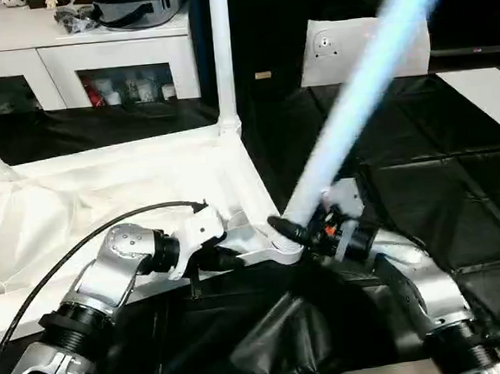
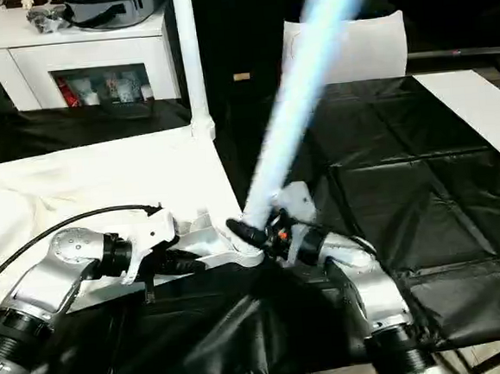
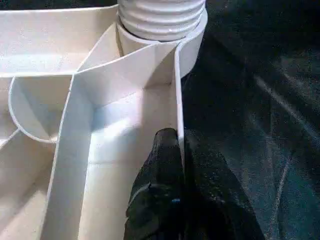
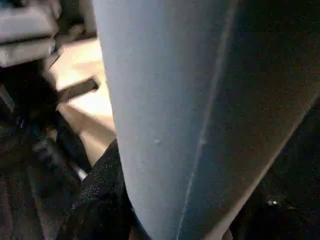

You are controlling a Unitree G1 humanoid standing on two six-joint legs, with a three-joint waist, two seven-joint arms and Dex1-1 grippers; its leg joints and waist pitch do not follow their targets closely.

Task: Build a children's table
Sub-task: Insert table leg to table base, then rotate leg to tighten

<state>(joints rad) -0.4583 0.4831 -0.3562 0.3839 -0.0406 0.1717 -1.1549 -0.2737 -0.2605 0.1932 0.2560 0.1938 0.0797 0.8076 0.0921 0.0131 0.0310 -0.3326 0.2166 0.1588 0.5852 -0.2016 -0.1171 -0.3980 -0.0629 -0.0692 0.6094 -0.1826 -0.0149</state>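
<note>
Overturned white table top (image 1: pixel 104 198), leg (image 1: pixel 364 91) tilted

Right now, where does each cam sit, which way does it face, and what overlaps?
Head stereo pair: on the head, facing forward and down at the upturned table top; both silver forearms, left gripper and right gripper show.
Left wrist: along its own black fingers, clamped on the table top's rim, facing a corner socket.
Right wrist: along its gripper, filled close-up by the tilted leg.
Shared: that leg and near corner.
</note>
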